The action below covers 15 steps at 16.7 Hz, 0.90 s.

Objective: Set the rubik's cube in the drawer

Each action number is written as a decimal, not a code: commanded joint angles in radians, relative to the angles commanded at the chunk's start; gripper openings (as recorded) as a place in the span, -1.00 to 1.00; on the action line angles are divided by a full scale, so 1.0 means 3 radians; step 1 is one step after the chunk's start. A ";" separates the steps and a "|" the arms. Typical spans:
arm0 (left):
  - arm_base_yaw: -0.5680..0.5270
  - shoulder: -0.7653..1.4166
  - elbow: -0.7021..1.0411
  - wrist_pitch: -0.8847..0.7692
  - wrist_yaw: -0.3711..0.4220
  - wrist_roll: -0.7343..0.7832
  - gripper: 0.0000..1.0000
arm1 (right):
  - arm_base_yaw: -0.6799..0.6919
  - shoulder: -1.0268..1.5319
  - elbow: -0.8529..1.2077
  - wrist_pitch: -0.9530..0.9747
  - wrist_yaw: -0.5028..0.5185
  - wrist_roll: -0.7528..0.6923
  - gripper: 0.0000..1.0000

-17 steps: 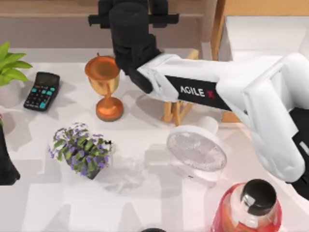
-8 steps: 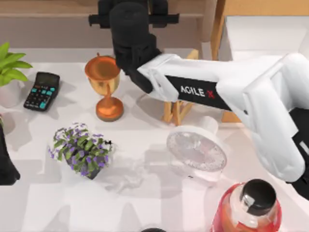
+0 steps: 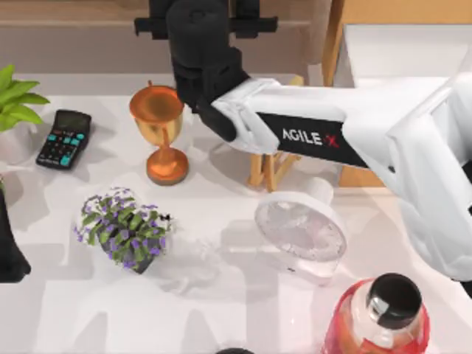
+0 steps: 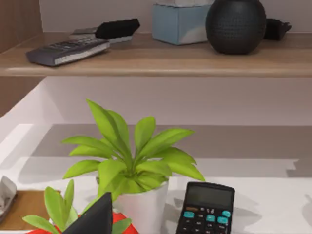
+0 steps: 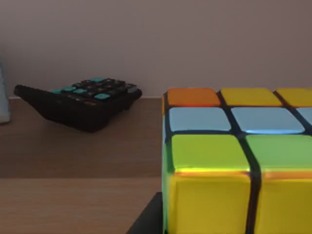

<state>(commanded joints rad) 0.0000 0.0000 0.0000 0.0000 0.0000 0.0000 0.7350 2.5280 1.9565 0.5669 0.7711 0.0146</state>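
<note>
The right arm [image 3: 346, 140] covers much of the drawer [image 3: 398, 51] at the top view's right, and its black wrist hides the right hand [image 3: 203, 26] over the brown shelf [image 3: 81, 33]; I cannot tell whether that hand is apart or together. In the right wrist view the rubik's cube [image 5: 239, 165] sits close before the hand on the shelf, cut off, beside a calculator [image 5: 80, 102]. Against a second ago, the forearm has shifted slightly to the right. The left arm [image 3: 11, 251] is parked at the table's [image 3: 221, 310] left edge.

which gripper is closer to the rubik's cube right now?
Right. The right gripper is up at the shelf, and the rubik's cube sits right at it. The left arm is parked at the table's left edge, far off.
</note>
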 joint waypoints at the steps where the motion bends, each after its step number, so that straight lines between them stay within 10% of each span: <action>1: 0.0000 0.0000 0.0000 0.0000 0.0000 0.0000 1.00 | 0.0012 -0.0024 -0.0031 0.0000 0.0006 -0.0001 -1.00; 15: 0.0000 0.0000 0.0000 0.0000 0.0000 0.0000 1.00 | -0.0064 -0.0637 -0.0041 -0.1405 -0.0700 0.0153 -1.00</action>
<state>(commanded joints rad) 0.0000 0.0000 0.0000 0.0000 0.0000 0.0000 0.7158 2.3368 1.9443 0.1455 0.5611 0.0604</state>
